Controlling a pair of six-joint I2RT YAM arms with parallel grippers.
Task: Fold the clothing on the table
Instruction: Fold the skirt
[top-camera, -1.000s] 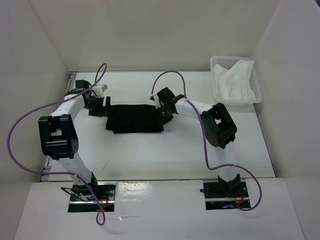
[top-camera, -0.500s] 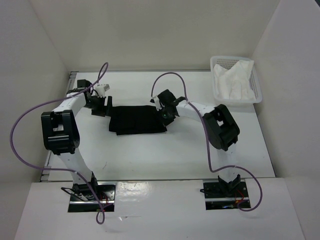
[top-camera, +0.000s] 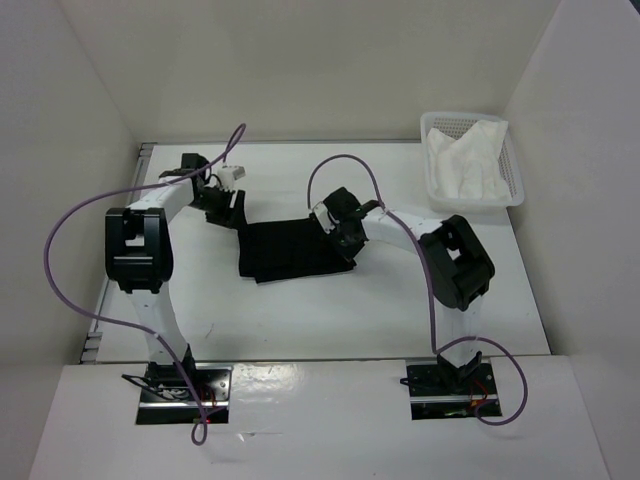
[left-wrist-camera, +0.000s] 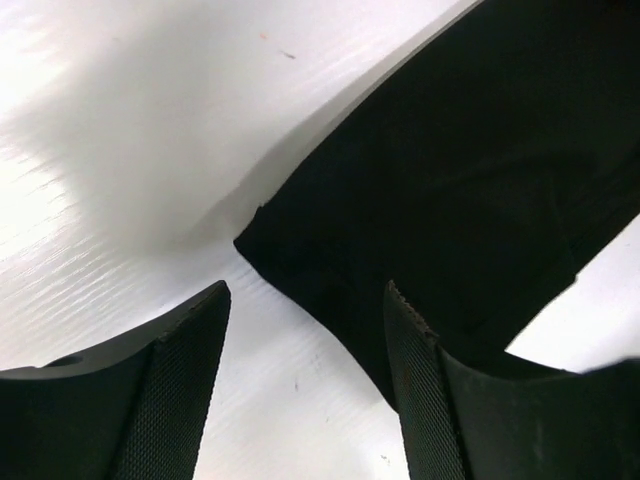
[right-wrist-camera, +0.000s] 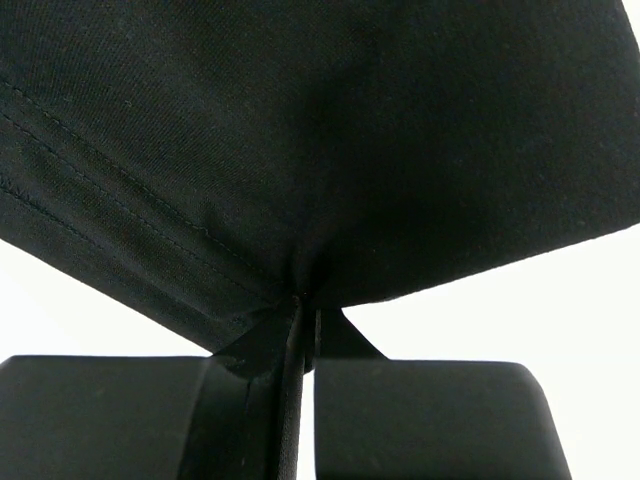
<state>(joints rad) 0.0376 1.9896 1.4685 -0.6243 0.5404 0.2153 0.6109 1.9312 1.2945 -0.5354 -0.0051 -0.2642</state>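
My right jaws are clenched on the right edge of the clothing (top-camera: 290, 252), mid-counter (top-camera: 300, 320). My left jaws are released, straddling its left corner. A basket (top-camera: 516, 182) holding a white cloth (top-camera: 465, 160) stands well apart, right of the clothing.

The clothing (right-wrist-camera: 330, 130) runs off the right wrist view's top, its nipped fold hidden inside the right pincer (right-wrist-camera: 305, 340).

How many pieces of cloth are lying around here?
2. The black clothing lies on the table, pinched by the right pincer; the white cloth sits in the mesh basket at the far right. More could be hidden beneath it.
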